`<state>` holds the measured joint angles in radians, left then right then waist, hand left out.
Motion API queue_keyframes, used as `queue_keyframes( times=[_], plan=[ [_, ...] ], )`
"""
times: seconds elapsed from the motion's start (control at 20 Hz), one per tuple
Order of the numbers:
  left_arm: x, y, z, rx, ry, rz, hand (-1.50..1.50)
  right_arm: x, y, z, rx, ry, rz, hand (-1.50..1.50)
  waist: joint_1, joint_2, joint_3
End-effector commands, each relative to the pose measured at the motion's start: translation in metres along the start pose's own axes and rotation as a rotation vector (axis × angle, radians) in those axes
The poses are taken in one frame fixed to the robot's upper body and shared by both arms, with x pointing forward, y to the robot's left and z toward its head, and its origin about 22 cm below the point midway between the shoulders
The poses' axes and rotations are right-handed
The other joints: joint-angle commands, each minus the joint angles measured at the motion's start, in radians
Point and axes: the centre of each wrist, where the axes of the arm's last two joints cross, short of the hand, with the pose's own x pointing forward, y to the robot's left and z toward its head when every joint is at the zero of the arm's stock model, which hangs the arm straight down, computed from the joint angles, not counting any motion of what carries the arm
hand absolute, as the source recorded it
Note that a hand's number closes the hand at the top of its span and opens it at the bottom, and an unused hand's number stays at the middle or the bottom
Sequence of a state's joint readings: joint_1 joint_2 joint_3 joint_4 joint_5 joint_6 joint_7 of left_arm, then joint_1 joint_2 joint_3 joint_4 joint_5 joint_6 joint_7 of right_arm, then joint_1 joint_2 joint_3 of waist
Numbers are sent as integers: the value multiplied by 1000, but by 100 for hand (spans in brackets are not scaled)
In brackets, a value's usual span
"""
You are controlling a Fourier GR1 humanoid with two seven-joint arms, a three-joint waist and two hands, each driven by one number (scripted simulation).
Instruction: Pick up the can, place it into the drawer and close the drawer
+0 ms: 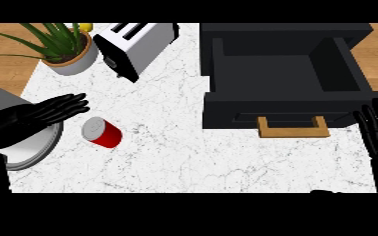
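Observation:
A red can (102,132) with a silver top stands upright on the white marble counter (170,145) at the left. My left hand (40,115) is open just left of and above the can, fingers stretched toward it, a small gap between them. The black drawer (284,75) stands pulled open at the right, nothing inside it, with a wooden handle (292,128) on its front. My right hand (368,127) shows at the right edge beside the drawer front, fingers straight and pointing up.
A potted green plant (65,47) stands at the back left. A white toaster (136,42) sits behind the can. A grey round plate (37,147) lies under my left hand at the left edge. Wooden floor shows beyond the counter's back corners.

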<state>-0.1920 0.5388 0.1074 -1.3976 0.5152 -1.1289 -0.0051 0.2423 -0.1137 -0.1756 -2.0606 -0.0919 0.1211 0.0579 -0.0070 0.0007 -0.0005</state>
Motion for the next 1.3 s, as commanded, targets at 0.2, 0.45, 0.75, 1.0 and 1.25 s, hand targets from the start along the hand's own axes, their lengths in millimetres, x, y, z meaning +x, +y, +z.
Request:
queue_keyframes(
  times=[0.2,0.45,0.75,1.0,1.25],
  plan=[
    [-23,4,-10,-81,-15,8,-150,-4,14,1,3,0,-3,-150,-1,1,-1],
    [-48,1,-9,-50,-6,40,-150,-8,-3,-9,15,-11,1,-150,-4,4,-2],
    [-51,14,-7,-6,12,1,-150,-18,-1,4,14,-1,-9,-150,-14,5,-2],
    [-59,16,-12,-6,27,-10,-150,-14,0,-5,11,-8,-12,-150,-16,7,-3],
    [-80,11,-6,24,49,-14,-150,-14,3,-4,31,-13,-4,-150,-20,8,-3]
  ],
)
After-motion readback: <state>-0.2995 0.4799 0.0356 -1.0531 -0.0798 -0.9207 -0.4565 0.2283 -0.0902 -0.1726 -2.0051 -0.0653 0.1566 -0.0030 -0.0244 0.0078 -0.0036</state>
